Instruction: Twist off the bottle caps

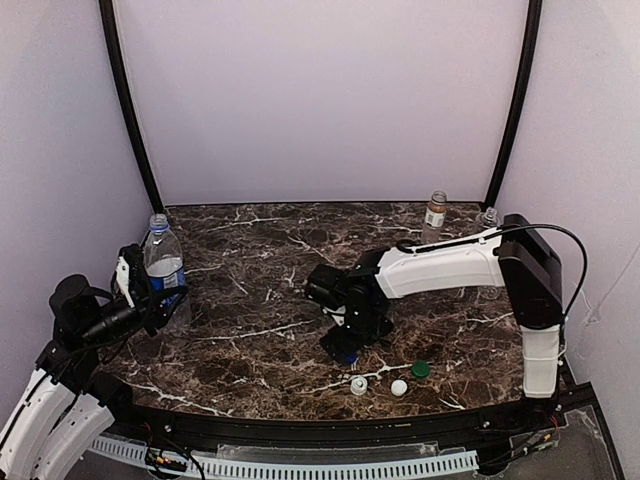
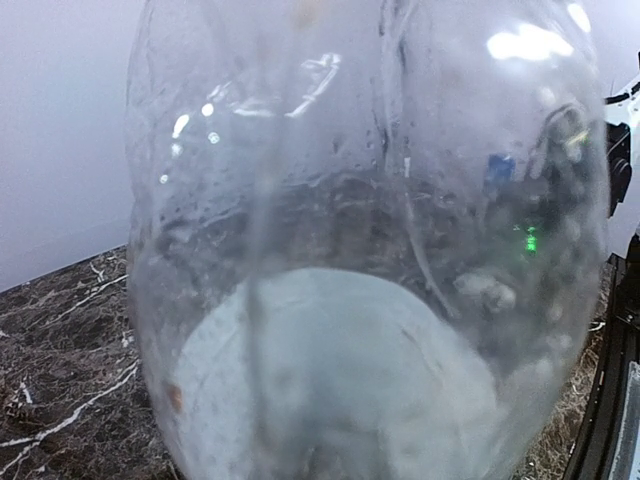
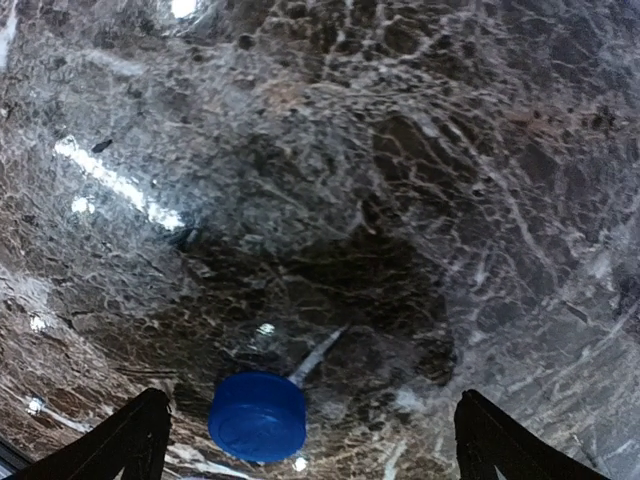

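Downward, right end effector (image 1: 347, 348) straddles blue cap (image 3: 257, 417)

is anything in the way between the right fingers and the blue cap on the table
Nothing visible is. The blue cap lies flat on the marble table inside the open right gripper, between its two fingers. Only bare tabletop shows in the gaps on either side of it.

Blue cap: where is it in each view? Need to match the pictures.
Top external: blue cap low centre, at the right arm's tip.
Left wrist: not in it; the bottle fills the picture.
Right wrist: bottom, left of centre, inside the open right gripper.
Shared landmark: the veined marble tabletop.
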Controlling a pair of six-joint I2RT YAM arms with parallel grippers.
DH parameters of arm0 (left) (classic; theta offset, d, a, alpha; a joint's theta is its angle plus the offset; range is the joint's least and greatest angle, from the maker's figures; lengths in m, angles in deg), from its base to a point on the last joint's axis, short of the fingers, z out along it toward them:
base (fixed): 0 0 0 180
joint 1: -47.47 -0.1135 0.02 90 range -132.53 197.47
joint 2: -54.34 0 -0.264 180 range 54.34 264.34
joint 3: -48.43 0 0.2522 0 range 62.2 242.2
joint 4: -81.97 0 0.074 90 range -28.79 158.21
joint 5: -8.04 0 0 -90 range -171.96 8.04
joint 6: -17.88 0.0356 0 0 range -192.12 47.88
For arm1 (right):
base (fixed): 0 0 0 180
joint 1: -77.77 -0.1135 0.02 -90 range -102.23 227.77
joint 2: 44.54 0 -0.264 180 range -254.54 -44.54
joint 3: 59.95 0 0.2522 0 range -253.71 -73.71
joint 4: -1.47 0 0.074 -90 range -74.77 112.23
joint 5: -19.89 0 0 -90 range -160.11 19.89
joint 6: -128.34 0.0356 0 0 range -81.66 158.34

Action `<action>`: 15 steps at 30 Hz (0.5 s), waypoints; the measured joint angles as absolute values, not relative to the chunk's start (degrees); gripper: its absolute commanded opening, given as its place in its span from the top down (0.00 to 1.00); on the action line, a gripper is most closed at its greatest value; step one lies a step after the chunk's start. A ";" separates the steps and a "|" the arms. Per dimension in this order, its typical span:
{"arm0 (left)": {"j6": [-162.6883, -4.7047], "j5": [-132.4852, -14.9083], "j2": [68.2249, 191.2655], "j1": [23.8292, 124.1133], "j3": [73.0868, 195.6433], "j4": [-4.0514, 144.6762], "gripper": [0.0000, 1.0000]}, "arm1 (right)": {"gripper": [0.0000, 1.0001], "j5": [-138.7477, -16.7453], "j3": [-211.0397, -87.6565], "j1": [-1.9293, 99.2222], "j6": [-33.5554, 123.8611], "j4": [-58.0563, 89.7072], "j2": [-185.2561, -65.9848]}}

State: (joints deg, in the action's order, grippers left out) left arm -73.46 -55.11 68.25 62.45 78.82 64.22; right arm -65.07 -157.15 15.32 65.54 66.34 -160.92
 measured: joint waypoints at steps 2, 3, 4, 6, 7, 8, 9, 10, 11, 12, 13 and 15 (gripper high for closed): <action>-73.64 -53.40 68.25 62.41 78.34 64.77 0.62 | 0.01 -63.71 -159.19 15.25 65.39 68.40 -161.00; -73.77 -52.53 68.23 62.41 78.12 65.14 0.61 | 0.01 -62.99 -160.58 15.16 65.10 69.45 -160.98; -73.94 -51.37 68.23 62.37 77.83 65.66 0.61 | 0.01 -61.96 -162.73 15.03 64.32 70.17 -160.90; -74.16 -49.16 68.25 62.35 77.33 66.51 0.61 | 0.01 -60.74 -166.68 14.57 62.28 70.54 -160.35; -74.31 -47.89 68.23 62.32 77.09 67.02 0.61 | 0.02 -59.95 -170.79 14.05 59.73 69.58 -159.50; -74.38 -46.82 68.25 62.28 76.89 67.37 0.61 | 0.01 -59.91 -171.56 13.57 59.33 69.07 -159.23; -74.49 -45.86 68.23 62.13 76.70 67.74 0.60 | 0.01 -60.06 -173.44 12.78 56.91 66.63 -158.12; -74.53 -45.21 68.23 61.97 76.59 67.91 0.60 | 0.01 -60.78 -174.64 11.95 54.68 63.00 -156.68; -74.66 -44.18 68.23 61.73 76.37 68.42 0.60 | 0.01 -61.94 -175.25 11.08 52.80 59.09 -155.06; -74.75 -43.41 68.23 61.51 76.26 68.63 0.60 | 0.02 -63.78 -175.32 10.27 50.94 54.17 -153.27; -74.84 -42.67 68.23 61.32 76.17 68.83 0.60 | 0.03 -65.92 -175.25 9.66 49.61 49.82 -151.80; -74.95 -41.60 68.21 60.95 76.02 69.23 0.60 | 0.06 -70.73 -175.03 8.41 47.79 38.26 -149.35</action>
State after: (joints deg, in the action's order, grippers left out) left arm -74.95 -41.60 68.21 60.95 76.02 69.23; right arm -70.73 -175.03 8.41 47.79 38.26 -149.35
